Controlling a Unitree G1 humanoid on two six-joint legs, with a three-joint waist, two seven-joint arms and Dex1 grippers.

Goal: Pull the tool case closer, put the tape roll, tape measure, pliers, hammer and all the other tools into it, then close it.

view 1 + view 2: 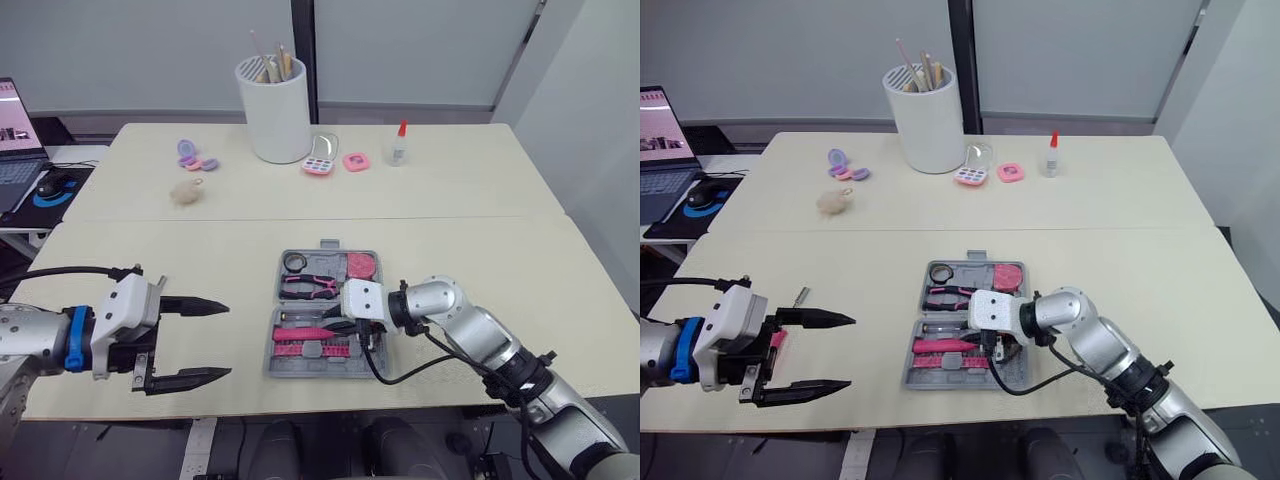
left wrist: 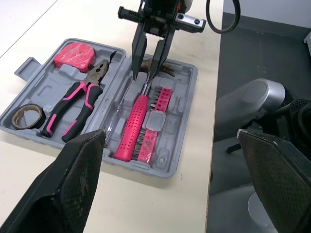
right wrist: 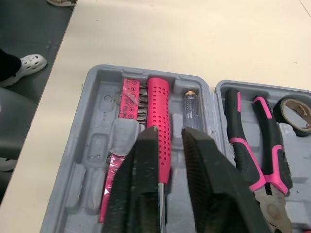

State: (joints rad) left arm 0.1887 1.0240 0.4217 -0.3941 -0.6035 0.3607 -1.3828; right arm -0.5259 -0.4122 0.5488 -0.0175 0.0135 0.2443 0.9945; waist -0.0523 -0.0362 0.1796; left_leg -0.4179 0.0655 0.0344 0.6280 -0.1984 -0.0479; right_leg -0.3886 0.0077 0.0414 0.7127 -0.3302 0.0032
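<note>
Two right fingers (image 3: pixel 146 184), slightly apart, straddle the pink-handled steel hammer (image 3: pixel 159 111) lying in the grey plastic tool case (image 3: pixel 85 145), likely head-heavy, best gripped near its neck; left fingers (image 1: pixel 195 305) gape wide.

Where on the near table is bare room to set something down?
Free: the strip between the tool case and the table seam, and the corner right of the case. Crowded: inside the case, where the right end effector hovers.

Two cream tables (image 1: pixel 150 260) butted together, seam across middle. Open grey tool case (image 2: pixel 160 167) at 6 o'clock. White tub (image 1: pixel 274 110) at 12. Purple compact (image 1: pixel 188 153), fluffy ball (image 1: pixel 187 192) at 10. Palette (image 1: pixel 321 160), pink square (image 1: pixel 356 161), glue bottle (image 1: pixel 399 147) at 1.
</note>
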